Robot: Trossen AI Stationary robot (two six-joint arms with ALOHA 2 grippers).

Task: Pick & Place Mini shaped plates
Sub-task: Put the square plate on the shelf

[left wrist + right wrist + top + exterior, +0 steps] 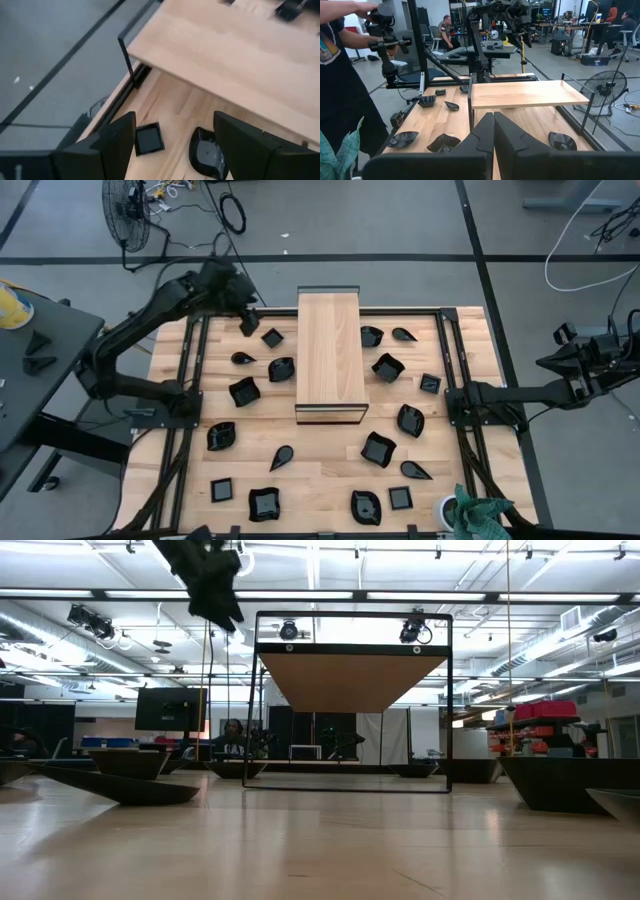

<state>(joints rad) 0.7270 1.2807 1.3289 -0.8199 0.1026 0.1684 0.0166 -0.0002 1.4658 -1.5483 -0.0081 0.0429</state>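
Observation:
Several small glossy black mini shaped plates lie flat on the wooden table [330,480], around a raised light wooden board [330,355] on a black frame. My left gripper [248,318] hangs open above the table's far left part, touching nothing. In the left wrist view its fingers [117,147] frame a small square plate [148,138] and a rounded plate [207,152] lying below them. The square plate [272,337] sits just left of the board. My right gripper [493,125] is shut and empty, held level off the table's right edge [548,363].
The board's black frame leg [127,62] stands close to my left gripper. A green plant in a white pot [470,515] sits at the near right corner. A person [340,75] stands beyond the table's near side. A floor fan [125,210] stands past the far edge.

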